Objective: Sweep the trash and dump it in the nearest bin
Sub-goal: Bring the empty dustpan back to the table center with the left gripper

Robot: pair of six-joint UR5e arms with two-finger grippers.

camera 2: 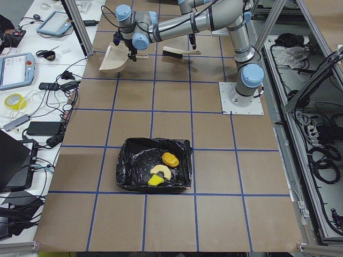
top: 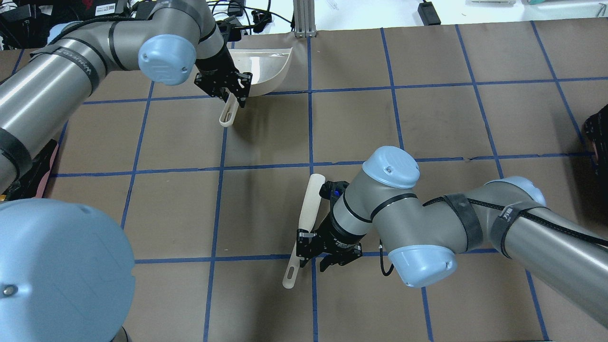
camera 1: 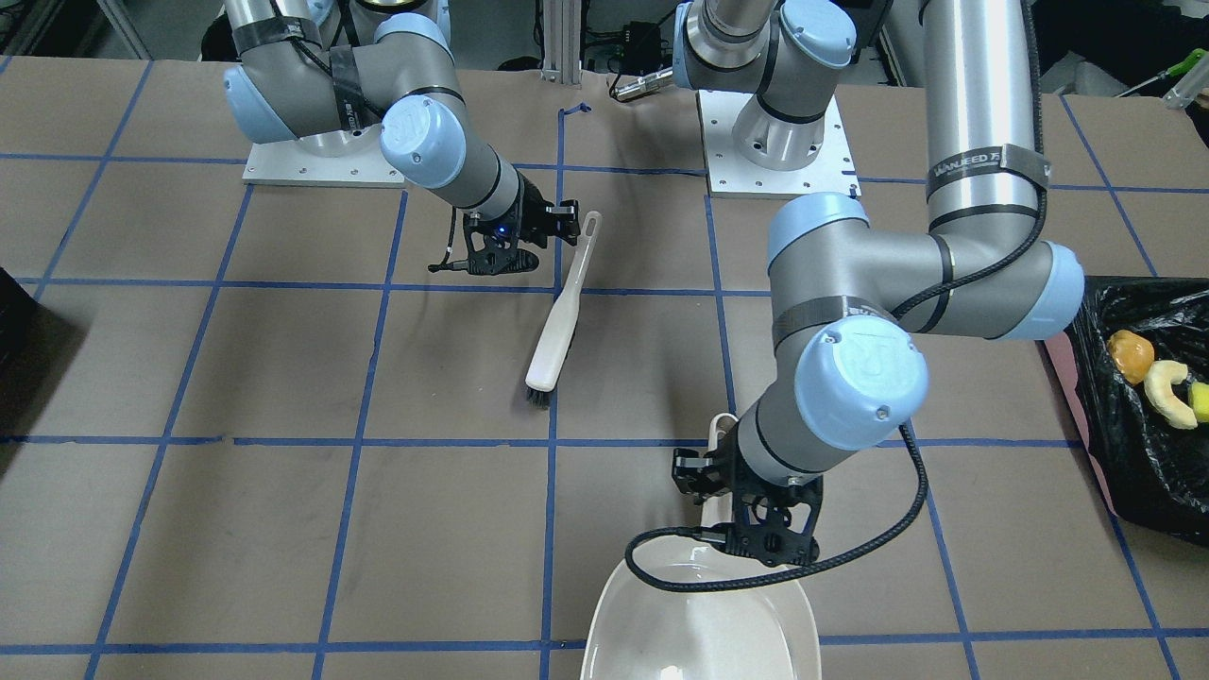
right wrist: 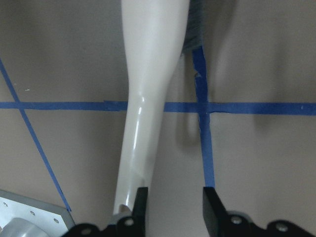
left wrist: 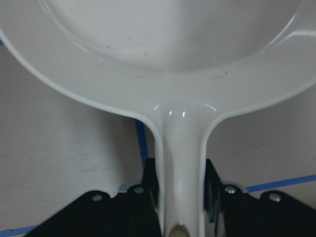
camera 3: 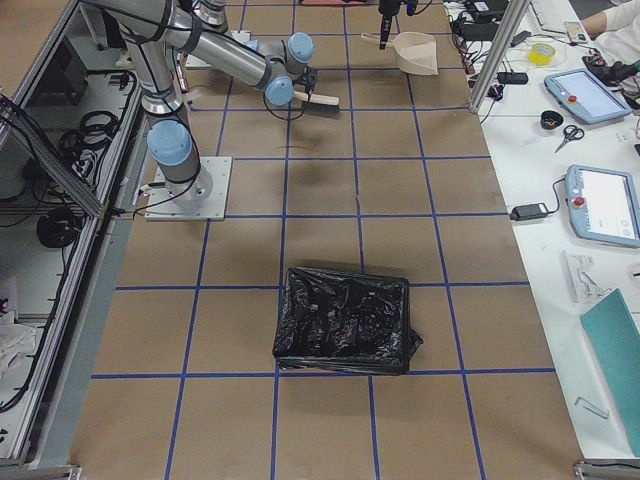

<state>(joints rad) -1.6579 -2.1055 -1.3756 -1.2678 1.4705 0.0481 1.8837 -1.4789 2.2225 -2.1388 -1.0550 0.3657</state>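
Observation:
The trash lies inside the bin [camera 1: 1138,463], a pink-sided container with a black bag: an orange oval [camera 1: 1131,355], a beige croissant piece [camera 1: 1169,392] and a yellow-green wedge [camera 1: 1200,401]. The left exterior view shows the same pieces in the bin [camera 2: 134,166]. My left gripper [left wrist: 181,192] is shut on the handle of the white dustpan [camera 1: 699,623], which is held above the table. The white brush [camera 1: 557,331] lies flat on the table. My right gripper [right wrist: 173,207] is open, its fingers empty, with the brush handle [right wrist: 138,148] just outside one finger.
A plain dark container [camera 3: 345,320] stands at the table's other end, on my right side. Blue tape lines grid the brown table [top: 427,118]. The two arm bases [camera 1: 774,142] sit at the robot's edge. A desk with tablets [camera 3: 600,200] runs along the far side.

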